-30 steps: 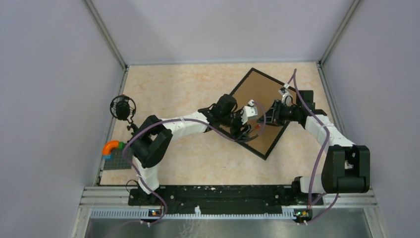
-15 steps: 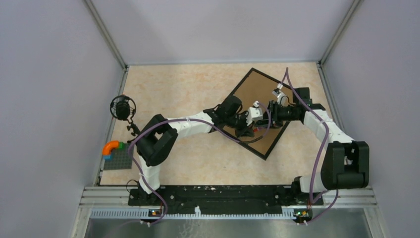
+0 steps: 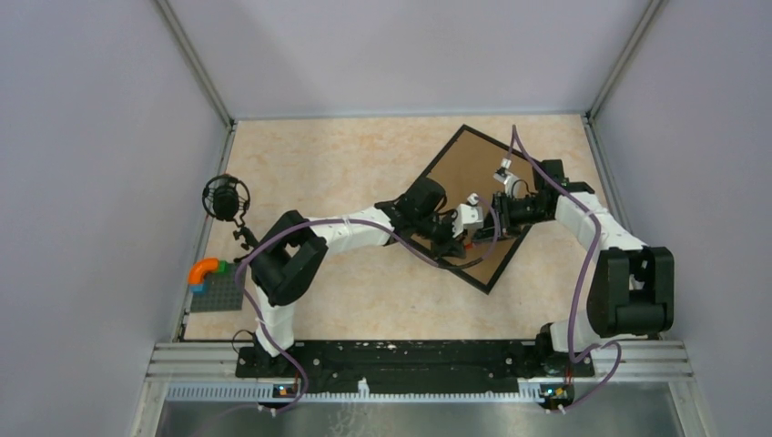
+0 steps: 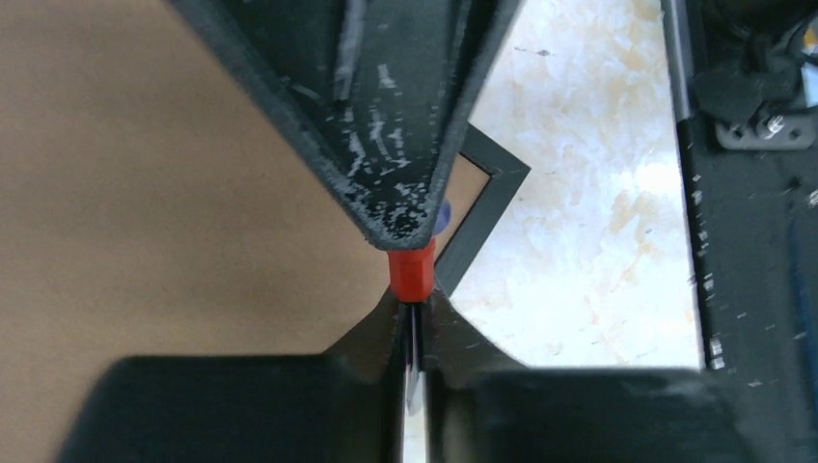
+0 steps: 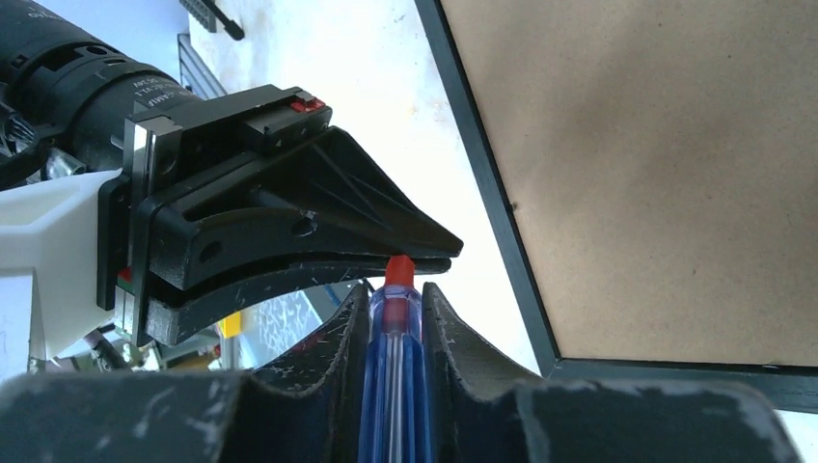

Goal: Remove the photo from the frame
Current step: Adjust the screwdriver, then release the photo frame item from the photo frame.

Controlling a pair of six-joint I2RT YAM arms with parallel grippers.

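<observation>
Two grippers meet above the near corner of the large thin black picture frame (image 3: 466, 162) (brown board back up on the beige table (image 3: 337, 168)): right gripper (image 5: 394, 294) clamps a blue-handled, red-tipped tool (image 5: 390, 386), left gripper (image 5: 447, 253) pressed closed at that tip.

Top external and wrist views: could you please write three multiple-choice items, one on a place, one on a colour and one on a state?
1. Where on the table is the frame? A) far right B) near left corner C) near edge
2. Cap colour of the tool in the right gripper? A) green B) red C) yellow
3. Which face of the frame is up? A) glass B) brown back C) neither, on edge
Key: A, top view shows it far right; B, red tip past the fingers; B, only brown board shows.
</observation>
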